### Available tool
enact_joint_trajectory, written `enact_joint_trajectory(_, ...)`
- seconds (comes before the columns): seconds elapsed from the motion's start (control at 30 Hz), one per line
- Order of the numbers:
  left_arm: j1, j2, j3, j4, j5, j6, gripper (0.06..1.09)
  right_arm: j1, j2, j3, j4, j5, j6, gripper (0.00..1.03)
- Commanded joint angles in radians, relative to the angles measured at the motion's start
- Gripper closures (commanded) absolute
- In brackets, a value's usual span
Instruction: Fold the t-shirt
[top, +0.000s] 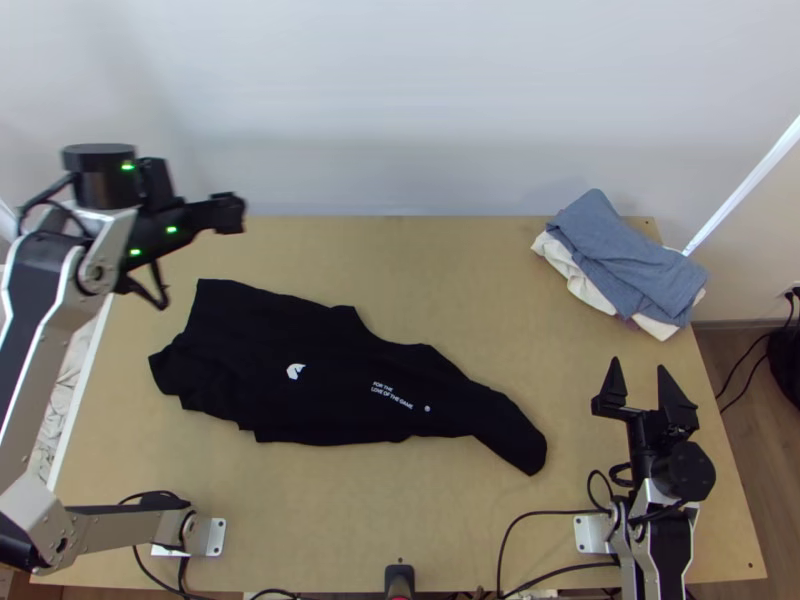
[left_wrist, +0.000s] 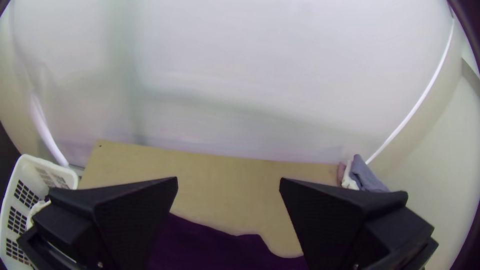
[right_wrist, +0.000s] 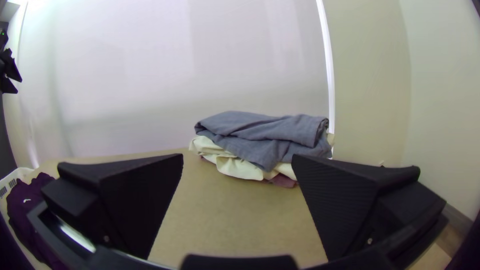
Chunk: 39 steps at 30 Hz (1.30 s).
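As we look down on the table (top: 440, 270), we find the shirt (top: 330, 385) black, rumpled and spread slantwise from the left across the middle, its broad end far left, its narrow end nearer right. White print faces up. We log the left gripper (top: 235, 213) raised near the table's far left, jaws wide, nothing between them. We see the right gripper (top: 640, 372) on the near right, well apart from the shirt, its jaws also wide and holding nothing. Far right, we note a grey-blue cloth (top: 625, 250) heaped on a cream one (top: 573, 272). Beside the table's left edge we spot a white basket (left_wrist: 47, 164).
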Motion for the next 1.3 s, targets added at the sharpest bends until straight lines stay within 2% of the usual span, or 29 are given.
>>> enact_joint_trajectory(0.0, 0.056, -0.055, -0.032, -0.044, 0.011, 0.019, 0.10, 0.006, -0.006, -0.006, -0.014, 0.008, 0.012, 0.05)
enact_joint_trajectory(0.33, 0.114, -0.144, -0.202, -0.081, 0.017, 0.017, 0.10, 0.078, -0.004, -0.006, -0.016, 0.008, 0.018, 0.05)
enact_joint_trajectory(0.5, 0.244, -0.132, -0.263, -0.068, 0.198, 0.029, 0.10, 0.111, 0.055, -0.006, -0.020, 0.008, 0.017, 0.04)
enact_joint_trajectory(0.67, 0.346, -0.132, -0.331, -0.049, 0.260, 0.072, 0.10, 0.260, 0.029, -0.006, -0.019, 0.009, 0.038, 0.05)
enact_joint_trajectory(0.9, 0.477, -0.132, -0.475, 0.044, 0.335, 0.108, 0.10, 0.273, 0.028, 0.046, -0.019, 0.003, 0.023, 0.05)
enact_joint_trajectory(1.07, 0.501, -0.134, -0.516, 0.083, 0.359, 0.108, 0.10, 0.348, 0.213, 0.172, 0.006, -0.001, -0.011, 0.05)
enact_joint_trajectory(1.27, 0.527, -0.135, -0.521, 0.119, 0.382, 0.102, 0.10, 0.437, 0.634, 0.477, 0.009, 0.000, -0.014, 0.05)
